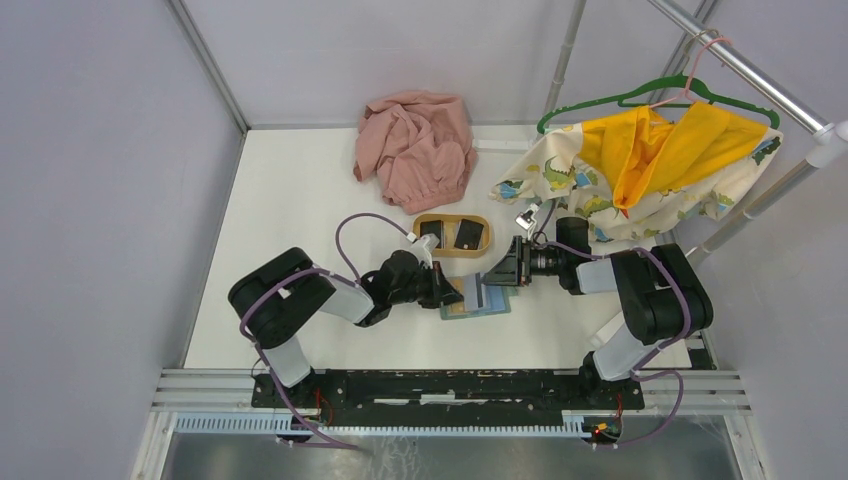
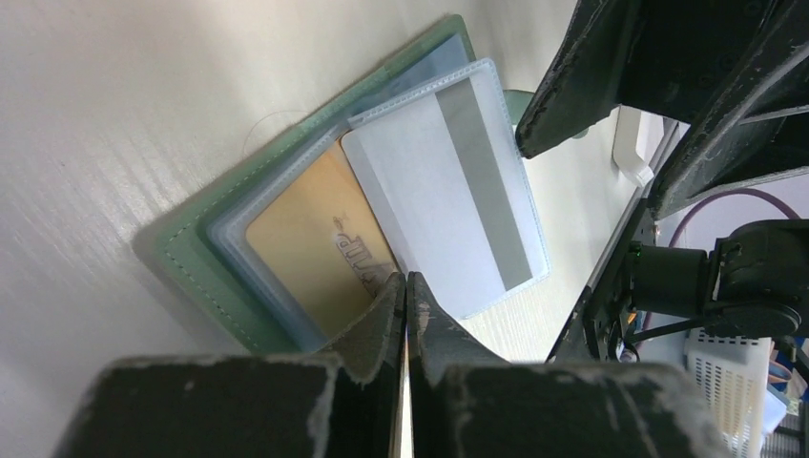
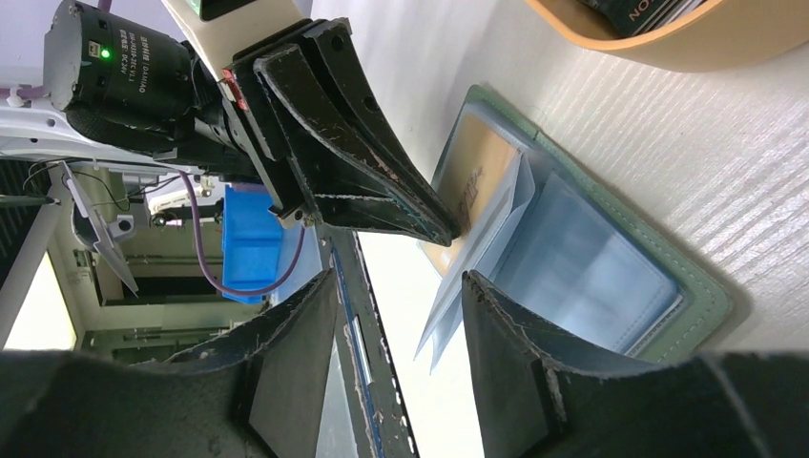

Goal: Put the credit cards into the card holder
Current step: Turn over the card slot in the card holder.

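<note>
The card holder [image 2: 181, 248] lies spread open on the table right under the left gripper [image 2: 405, 286]. That gripper's fingers are pressed tight together, tips down on the near edge of the gold card [image 2: 305, 239]. A thin pale line runs between the pads, but I can't tell if anything is pinched there. The gold card sits mostly inside a clear pocket just ahead of those tips, so by my reading that one is nearly home. Just to one side of the tips a pale leaf [image 2: 420, 181] with a grey stripe stands lifted; whether a card sits inside it is not clear. Across from it the right gripper [image 3: 399, 281] hangs with fingers partly open, gripping nothing, and the lifted leaf rises between them. Beyond both grippers, away from the bases, the wooden tray [image 1: 450, 218] holds two black cards [image 1: 432, 232], well apart from the holder and not yet moved. My call: one card about done, at least two left to fetch and slot in.
</note>
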Controlling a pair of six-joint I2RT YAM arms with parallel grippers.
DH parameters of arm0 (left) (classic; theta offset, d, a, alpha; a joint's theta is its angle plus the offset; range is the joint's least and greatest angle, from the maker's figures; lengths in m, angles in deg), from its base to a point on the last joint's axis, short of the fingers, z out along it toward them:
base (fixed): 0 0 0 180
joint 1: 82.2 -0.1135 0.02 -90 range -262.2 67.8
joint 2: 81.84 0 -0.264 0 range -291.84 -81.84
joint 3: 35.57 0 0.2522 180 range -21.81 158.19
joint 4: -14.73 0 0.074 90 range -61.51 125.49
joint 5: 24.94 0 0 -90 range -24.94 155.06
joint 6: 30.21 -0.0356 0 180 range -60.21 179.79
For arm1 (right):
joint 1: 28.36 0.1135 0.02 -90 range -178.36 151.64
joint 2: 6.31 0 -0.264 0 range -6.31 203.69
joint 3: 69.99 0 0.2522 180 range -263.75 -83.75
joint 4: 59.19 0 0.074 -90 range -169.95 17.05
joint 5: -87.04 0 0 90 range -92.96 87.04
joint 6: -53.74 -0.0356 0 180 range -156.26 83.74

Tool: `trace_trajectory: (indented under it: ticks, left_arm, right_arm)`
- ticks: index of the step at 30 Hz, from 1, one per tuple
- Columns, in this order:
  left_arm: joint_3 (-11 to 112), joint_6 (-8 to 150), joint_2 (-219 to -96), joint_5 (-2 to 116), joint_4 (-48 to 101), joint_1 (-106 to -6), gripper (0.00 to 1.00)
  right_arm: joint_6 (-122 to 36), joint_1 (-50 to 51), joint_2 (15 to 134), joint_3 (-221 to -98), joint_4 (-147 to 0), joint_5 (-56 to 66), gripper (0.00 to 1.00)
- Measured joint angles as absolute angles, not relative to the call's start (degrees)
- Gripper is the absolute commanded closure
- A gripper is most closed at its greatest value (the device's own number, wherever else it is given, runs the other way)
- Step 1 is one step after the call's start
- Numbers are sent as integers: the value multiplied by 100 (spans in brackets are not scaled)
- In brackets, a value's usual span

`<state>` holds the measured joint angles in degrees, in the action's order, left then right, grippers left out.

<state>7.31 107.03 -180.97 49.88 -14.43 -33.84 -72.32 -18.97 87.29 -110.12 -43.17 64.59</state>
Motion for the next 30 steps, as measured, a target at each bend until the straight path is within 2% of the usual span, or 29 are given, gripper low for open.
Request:
trace_trajectory:
  ticks: [18,30]
  left_arm:
    - [1035,10703,-18259,4872,-1189,-3384,94]
    - [1232,10705,-18554,4669,-1279,-3378,93]
  right_arm:
    - [-7293,-1761,8793,-11014,-4166,6588,39]
    - [-7105,-1729,8793,-11025,-4312,6660,33]
